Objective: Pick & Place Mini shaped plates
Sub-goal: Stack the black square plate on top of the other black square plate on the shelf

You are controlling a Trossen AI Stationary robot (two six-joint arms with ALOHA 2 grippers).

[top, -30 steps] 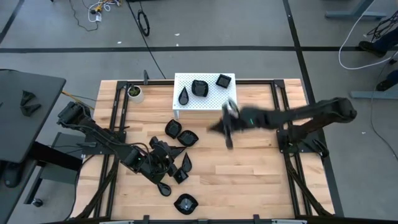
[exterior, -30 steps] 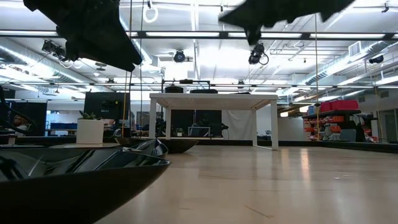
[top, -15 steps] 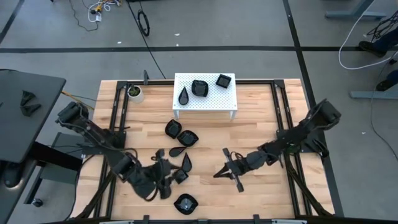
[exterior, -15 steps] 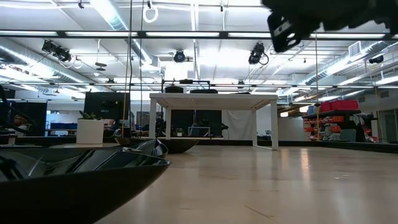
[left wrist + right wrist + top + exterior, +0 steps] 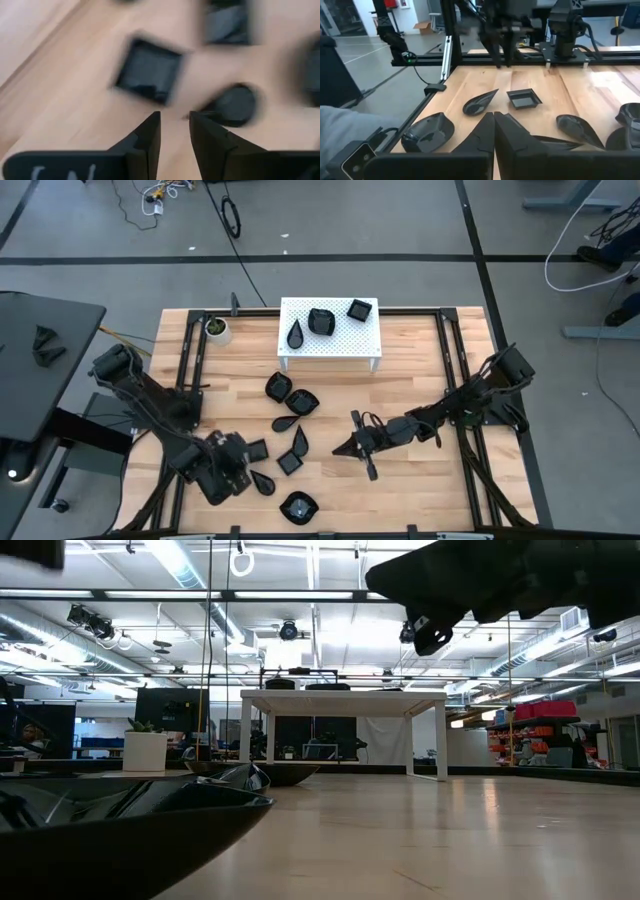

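Observation:
The mini shaped plates are small glossy black dishes. Several lie loose on the wooden table (image 5: 420,480), among them a square one (image 5: 256,450), a teardrop (image 5: 265,483) and a lobed one (image 5: 298,506). Three more sit on the white stand (image 5: 330,345). My left gripper (image 5: 238,468) hovers over bare wood just left of the square plate (image 5: 150,70) and the teardrop (image 5: 235,105), fingers a little apart (image 5: 174,120), nothing between them. My right gripper (image 5: 347,448) is shut and empty (image 5: 494,119), right of the cluster, pointing at it almost level.
A small white cup with a green plant (image 5: 216,329) stands at the far left corner. Black frame rails (image 5: 190,370) run along both sides of the table. Bare wood lies between the cluster and the right rail (image 5: 465,440). One plate (image 5: 100,830) fills the low view's near left.
My right gripper has swung from beside the white stand toward the near edge and downward, then a little toward the plates. My left gripper has drawn back from over the cluster toward the table's near left and tipped more steeply down. No plate has moved.

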